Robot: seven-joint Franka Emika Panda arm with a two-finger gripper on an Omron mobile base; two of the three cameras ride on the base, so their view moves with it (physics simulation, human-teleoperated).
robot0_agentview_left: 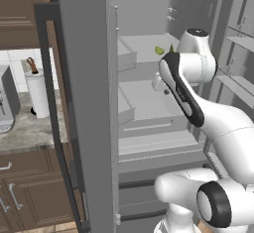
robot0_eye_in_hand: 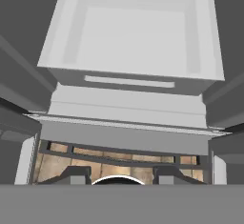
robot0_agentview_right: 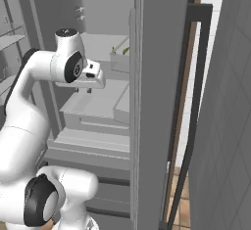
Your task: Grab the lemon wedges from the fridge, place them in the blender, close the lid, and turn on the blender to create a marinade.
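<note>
Left base cam: behind arm, looks fwd/down into the open fridge (robot0_agentview_left: 149, 103) past its door edge. Right base cam: same interior from the other side, close. Both share the shelves (robot0_agentview_right: 98, 102) and upper arm. Hand cam looks straight down at a drawer (robot0_eye_in_hand: 128, 42), floor (robot0_eye_in_hand: 62, 163) below.

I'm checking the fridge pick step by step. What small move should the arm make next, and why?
Probably lift the pincer, draw back a little and tilt it up toward the small yellow-green lemon wedges on the upper grey shelf of the open grey fridge. The hand hangs in front of and below that shelf, and its camera looks down on a pale open drawer.
</note>
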